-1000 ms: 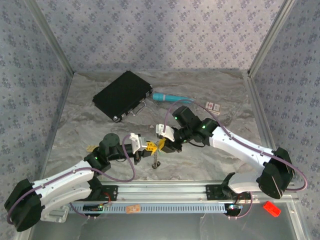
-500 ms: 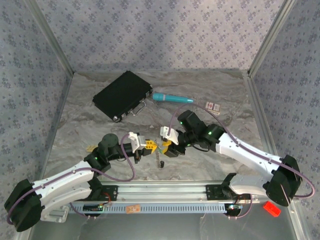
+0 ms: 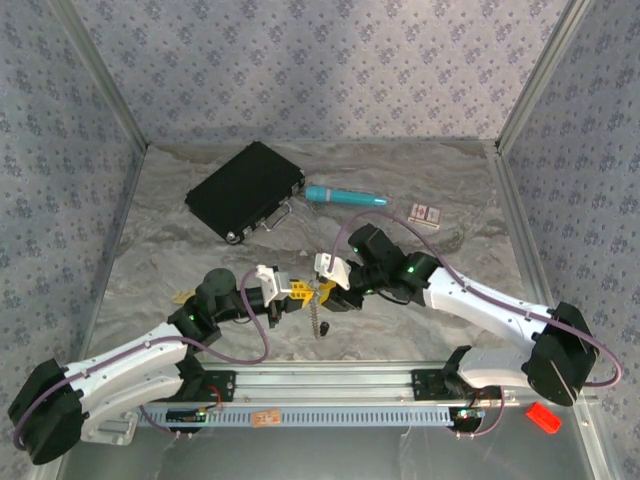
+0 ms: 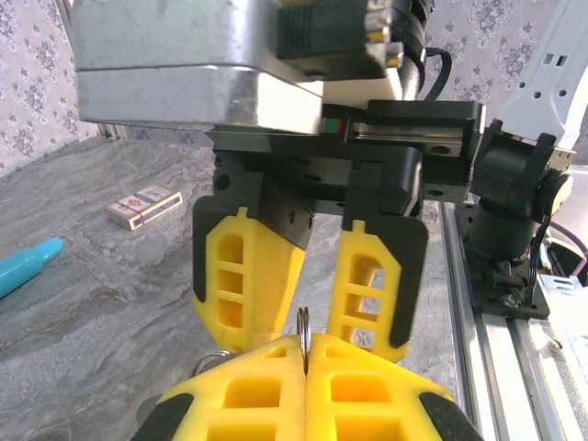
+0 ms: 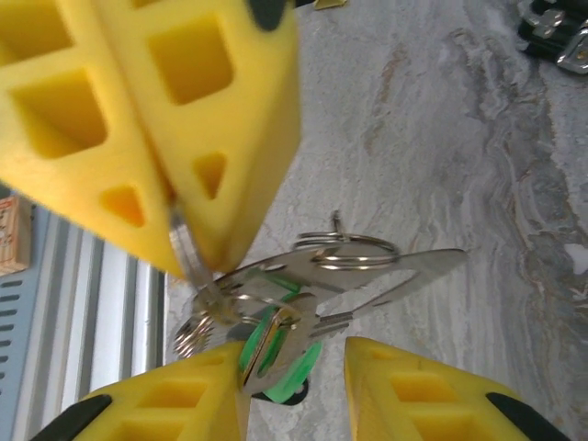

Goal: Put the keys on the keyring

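**Threading under way: ring pinched, key not yet gripped**

The left tool (image 4: 306, 390) has its yellow fingers pressed together on a thin metal edge of the keyring (image 5: 432, 264). It holds the keyring up off the worktop (image 3: 450, 190), near the front middle. Nose to nose with it, the right tool (image 5: 294, 404) has its fingers apart, one on either side of the bunch, and is clamped on nothing I can make out.

Between those open fingers the green-headed key (image 5: 287, 372) hangs against the underside of the oval loop, just beside one finger. Whether it is threaded on or only tangled there, I cannot tell. A pair of small split rings (image 5: 344, 248) sits on the loop's upper edge, and a short chain (image 3: 320, 322) dangles below toward the worktop.

To my eye this is the threading step itself: one arm steadies the ring while the other works a key onto it. The next move calls for the right tool to close squarely on the key's head, then steer its hole along the ring's opening while the left holds firm. The parts are tiny and the two sets of fingers are crowded, so a slip looks easy.
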Robot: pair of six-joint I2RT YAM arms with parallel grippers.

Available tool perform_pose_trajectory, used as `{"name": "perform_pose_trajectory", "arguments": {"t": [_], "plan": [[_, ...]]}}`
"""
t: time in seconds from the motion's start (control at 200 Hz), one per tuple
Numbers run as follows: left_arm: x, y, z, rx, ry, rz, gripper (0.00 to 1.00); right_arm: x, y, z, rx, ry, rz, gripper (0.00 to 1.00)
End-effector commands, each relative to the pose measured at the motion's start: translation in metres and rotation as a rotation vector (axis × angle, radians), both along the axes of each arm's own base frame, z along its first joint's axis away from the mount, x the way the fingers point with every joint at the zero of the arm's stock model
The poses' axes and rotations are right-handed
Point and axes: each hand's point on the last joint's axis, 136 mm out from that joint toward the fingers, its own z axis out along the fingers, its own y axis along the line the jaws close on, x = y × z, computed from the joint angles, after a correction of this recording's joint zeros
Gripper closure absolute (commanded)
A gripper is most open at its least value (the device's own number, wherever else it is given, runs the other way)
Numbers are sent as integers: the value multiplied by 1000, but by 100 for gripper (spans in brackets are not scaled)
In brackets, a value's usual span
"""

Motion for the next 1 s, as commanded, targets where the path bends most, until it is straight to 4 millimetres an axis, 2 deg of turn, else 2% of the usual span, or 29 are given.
{"name": "perform_pose_trajectory", "arguments": {"t": [0.0,0.195,0.26,0.39,0.49,0.62,0.855,0.994], "plan": [[-2,1,19,-66,-44,3,100,5,3,4,27,-35,-29,67],[2,2,21,-81,-42,27,100,5,8,2,30,-57,-28,66],[2,2,22,-84,-36,26,100,4,9,3,37,-59,-21,71],[4,2,20,-80,-25,38,100,3,8,5,41,-69,-17,87],[7,3,18,-69,-26,56,100,4,2,7,15,-86,-23,92],[8,2,12,-42,-21,58,100,9,-3,20,-7,-140,-29,97],[9,1,4,1,-5,53,100,15,-6,39,-8,-197,-24,100],[9,1,-1,28,-2,58,100,13,-8,41,-19,-197,-17,100]]}}
